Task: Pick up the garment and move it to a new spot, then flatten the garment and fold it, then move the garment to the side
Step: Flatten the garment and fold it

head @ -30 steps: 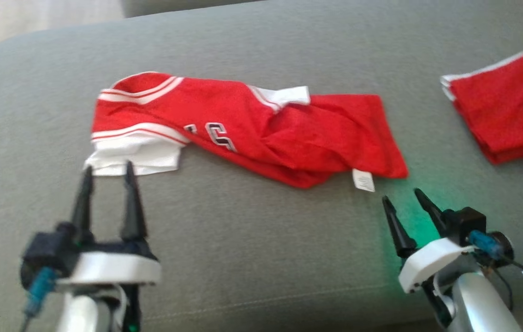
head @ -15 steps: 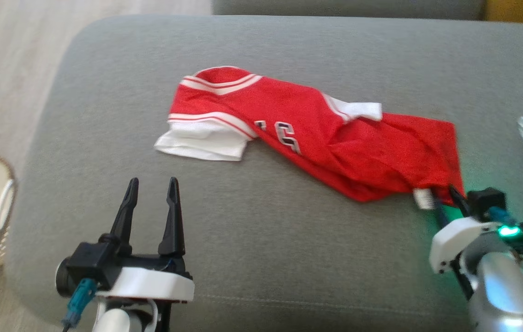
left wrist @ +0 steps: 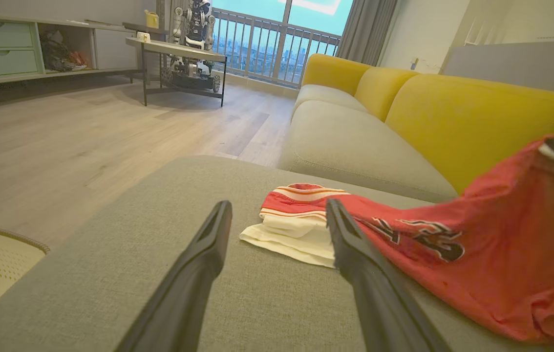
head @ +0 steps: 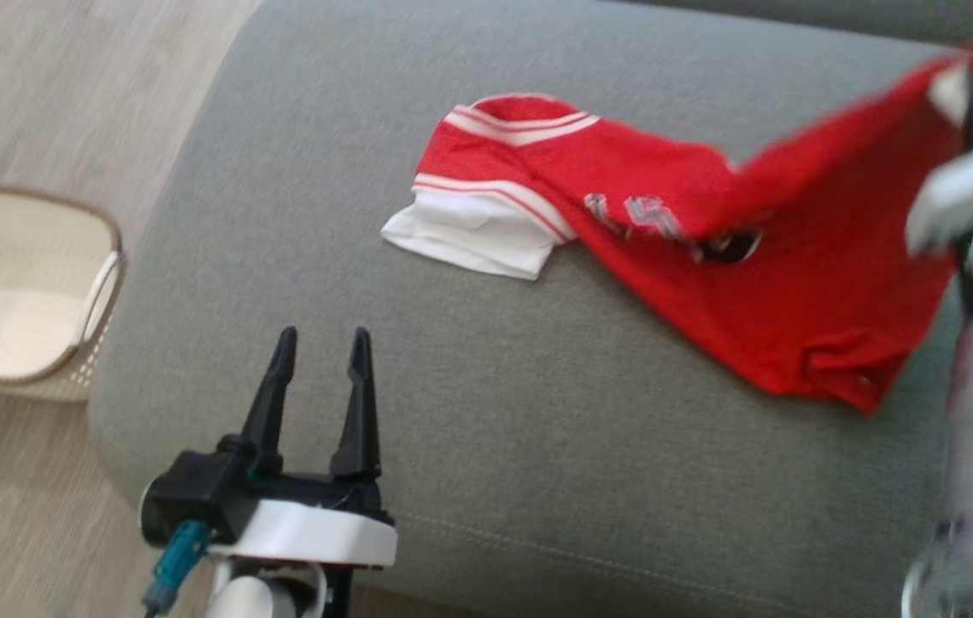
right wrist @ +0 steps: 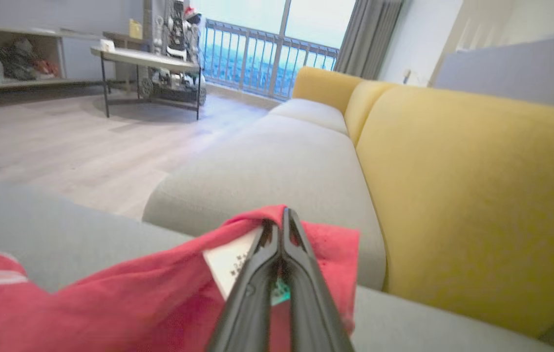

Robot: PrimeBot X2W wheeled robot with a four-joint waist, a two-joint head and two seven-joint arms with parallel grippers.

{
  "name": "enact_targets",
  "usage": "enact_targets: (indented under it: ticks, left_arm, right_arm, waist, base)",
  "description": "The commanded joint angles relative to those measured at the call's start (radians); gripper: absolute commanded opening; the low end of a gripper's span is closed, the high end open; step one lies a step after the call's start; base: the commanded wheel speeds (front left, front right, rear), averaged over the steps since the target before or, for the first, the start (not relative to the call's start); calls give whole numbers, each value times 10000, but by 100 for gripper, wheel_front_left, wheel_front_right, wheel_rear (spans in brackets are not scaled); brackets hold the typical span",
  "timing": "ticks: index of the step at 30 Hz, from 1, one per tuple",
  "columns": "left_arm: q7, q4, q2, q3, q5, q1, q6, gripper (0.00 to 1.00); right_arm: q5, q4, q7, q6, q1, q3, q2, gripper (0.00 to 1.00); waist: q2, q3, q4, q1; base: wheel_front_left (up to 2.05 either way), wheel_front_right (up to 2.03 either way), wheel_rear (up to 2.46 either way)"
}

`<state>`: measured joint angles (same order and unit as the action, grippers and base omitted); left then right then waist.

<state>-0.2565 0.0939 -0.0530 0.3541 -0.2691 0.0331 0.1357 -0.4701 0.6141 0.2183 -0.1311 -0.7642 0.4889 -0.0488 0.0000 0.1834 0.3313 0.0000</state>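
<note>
The right gripper (right wrist: 284,221) is clamped tight on a corner of the red garment (head: 795,283), its two fingers pressed together over the cloth just beside the white label (right wrist: 228,266). That corner is held up above the grey cushion (head: 452,429), at the upper right of the head view, which is blurred there. From it the cloth hangs in a slanting sheet down to the cushion.

The garment's other end lies on the cushion. Its striped red edge and a white piece (head: 474,242) lie flat near the cushion's middle. Dark numerals show on the red between the white piece and the raised part.

The left gripper (head: 323,343) is over the near side of the cushion, fingers spread wide with nothing between them. It points toward the white piece and is near it but apart from it.

A pale basket (head: 23,283) stands on the wooden floor (head: 40,86) left of the cushion. Beyond the cushion is a sofa (right wrist: 453,195) with a yellow back.
</note>
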Motion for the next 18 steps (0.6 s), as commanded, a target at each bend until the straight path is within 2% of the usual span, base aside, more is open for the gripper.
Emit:
enact_targets:
  ticks: [1,4,5,8,11,15,16,18]
  left_arm:
    - [-53,411,27,-182,-74,-504,81,100]
    - [-53,405,27,-3,-131,-744,140,100]
    - [-53,382,27,60,-128,-835,134,100]
    - [-53,333,27,203,-134,-1064,153,100]
    - [-53,240,27,210,-102,-1185,148,100]
    - [-53,206,27,116,24,-1160,128,100]
    - [-53,206,27,116,24,-1160,128,100]
    - [-53,215,27,57,89,-1122,97,100]
  right_arm:
    - [-277,-235,-35,4,-982,-195,-14,0]
    - [-606,347,78,4,-2194,-194,-14,2]
    - [-670,594,124,4,-2464,-133,-14,100]
    - [-706,1349,257,4,-2961,-77,-14,100]
    - [-246,2025,371,4,-2818,-169,-14,100]
    - [950,2707,424,4,-2040,-601,-14,100]
    - [950,2707,424,4,-2040,-601,-14,100]
    - [1895,2855,429,4,-1540,-971,-14,100]
  waist:
    - [0,389,283,0]
    - [0,717,332,0]
    - [0,793,323,0]
    - [0,911,223,0]
    - [0,892,-41,0]
    - [0,764,-545,0]
    - [0,764,-545,0]
    - [0,704,-798,0]
  base:
    - [0,0,0]
    - [0,0,0]
    - [0,0,0]
    - [0,0,0]
    - [0,0,0]
    - [0,0,0]
    - [0,0,0]
    - [0,0,0]
